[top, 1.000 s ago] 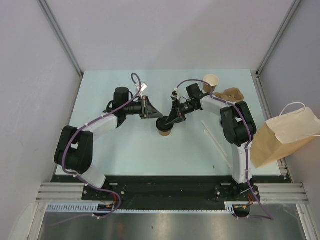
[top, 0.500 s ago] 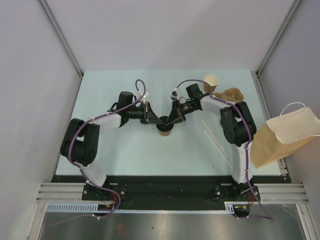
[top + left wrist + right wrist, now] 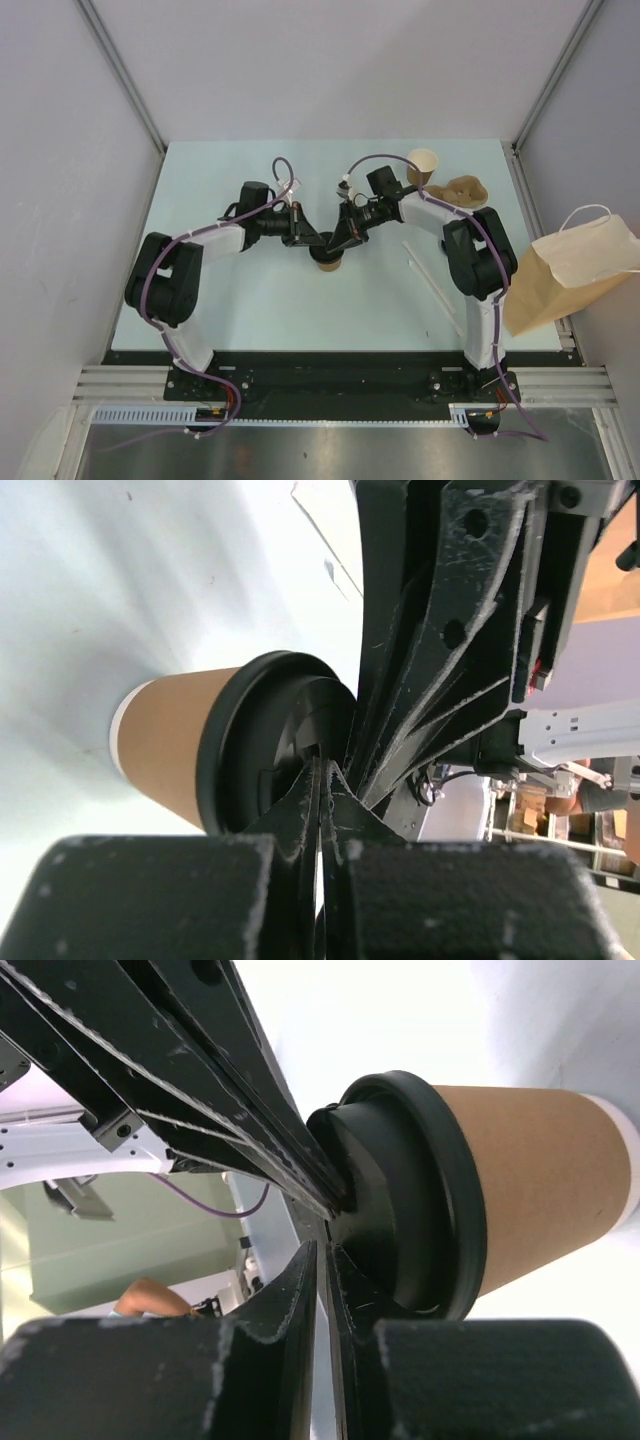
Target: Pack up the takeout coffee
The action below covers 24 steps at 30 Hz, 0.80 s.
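Since the earlier frame, the left arm has been lowered, so that the left end effector (image 3: 316, 240) is now brought right up to the lidded cup (image 3: 328, 262), opposite the right end effector (image 3: 342, 240), which has hardly shifted. The cup has stayed upright near the middle of the desk (image 3: 250, 300).

Both end effectors are pressed tip-down onto the black lid (image 3: 265, 750) from either side. The left one is fully closed, its fingers (image 3: 305, 810) laid flat together, and nothing is gripped. The right one is seen almost closed, with only a sliver of light between its fingers (image 3: 290, 1300), and nothing is seen between them either. This pose is judged to serve for pushing: narrow closed tips can bear down on the rim at two opposite points, so the lid is seated evenly while the cup is kept from tipping.

An open cup (image 3: 423, 164), with no lid on it, is left standing at the far right, just beside the right arm, and the flat cup carrier (image 3: 467, 188) lies close by it. The tall paper bag (image 3: 565, 270) is propped off the right edge of the desk, well apart from both cups. Packing is therefore judged to be at an early stage: one cup is being capped, and nothing has yet been loaded.
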{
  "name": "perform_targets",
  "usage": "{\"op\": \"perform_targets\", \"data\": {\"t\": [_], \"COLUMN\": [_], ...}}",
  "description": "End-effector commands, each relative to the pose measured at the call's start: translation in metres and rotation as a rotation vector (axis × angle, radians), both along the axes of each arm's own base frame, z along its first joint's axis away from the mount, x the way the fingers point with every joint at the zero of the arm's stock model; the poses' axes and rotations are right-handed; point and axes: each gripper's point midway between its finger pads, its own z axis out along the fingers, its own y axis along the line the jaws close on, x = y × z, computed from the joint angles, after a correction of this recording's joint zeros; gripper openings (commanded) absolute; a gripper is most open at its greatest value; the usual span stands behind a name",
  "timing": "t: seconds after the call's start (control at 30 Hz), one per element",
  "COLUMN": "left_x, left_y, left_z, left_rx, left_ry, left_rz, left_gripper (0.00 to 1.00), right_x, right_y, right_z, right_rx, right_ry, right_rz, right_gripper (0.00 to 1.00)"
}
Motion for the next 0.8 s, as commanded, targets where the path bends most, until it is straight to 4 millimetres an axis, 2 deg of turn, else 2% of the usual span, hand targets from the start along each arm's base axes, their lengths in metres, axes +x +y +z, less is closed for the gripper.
{"op": "perform_targets", "data": {"t": [0.0, 0.07, 0.17, 0.2, 0.3, 0.37, 0.43, 0.5, 0.57, 0.63, 0.7, 0.77], "left_x": [0.012, 0.014, 0.016, 0.017, 0.017, 0.016, 0.015, 0.014, 0.014, 0.014, 0.014, 0.013], "left_y": [0.0, 0.0, -0.001, -0.001, -0.004, -0.005, -0.006, -0.006, -0.005, -0.005, -0.005, -0.004], "left_z": [-0.018, -0.02, -0.022, -0.021, -0.019, -0.018, -0.018, -0.019, -0.021, -0.022, -0.023, -0.024], "left_rx": [0.055, 0.062, 0.07, 0.067, 0.07, 0.072, 0.075, 0.078, 0.082, 0.083, 0.086, 0.091], "left_ry": [-0.001, 0.003, 0.007, 0.008, 0.0, -0.009, -0.015, -0.012, -0.014, -0.008, -0.009, -0.01], "left_rz": [0.02, 0.019, 0.023, 0.021, 0.013, 0.008, 0.004, 0.004, 0.004, 0.005, 0.004, 0.004], "left_gripper": [0.0, 0.0, 0.0, 0.0, 0.0, 0.0, 0.0, 0.0, 0.0, 0.0, 0.0, 0.0], "right_x": [0.008, 0.011, 0.02, 0.019, 0.022, 0.022, 0.02, 0.017, 0.019, 0.018, 0.016, 0.01], "right_y": [-0.008, -0.009, -0.011, -0.011, -0.009, -0.008, -0.008, -0.007, -0.008, -0.009, -0.012, -0.02], "right_z": [0.003, 0.013, 0.046, 0.065, 0.105, 0.121, 0.127, 0.121, 0.098, 0.057, 0.025, -0.018], "right_rx": [-0.034, -0.015, 0.039, 0.067, 0.147, 0.183, 0.193, 0.186, 0.144, 0.082, 0.027, -0.07], "right_ry": [-0.073, -0.078, -0.134, -0.173, -0.216, -0.209, -0.202, -0.185, -0.136, -0.076, -0.031, 0.035], "right_rz": [-0.035, -0.041, -0.075, -0.082, -0.104, -0.115, -0.112, -0.102, -0.111, -0.112, -0.119, -0.139], "right_gripper": [0.13, 0.13, 0.13, 0.13, 0.13, 0.14, 0.14, 0.14, 0.13, 0.13, 0.12, 0.12]}}
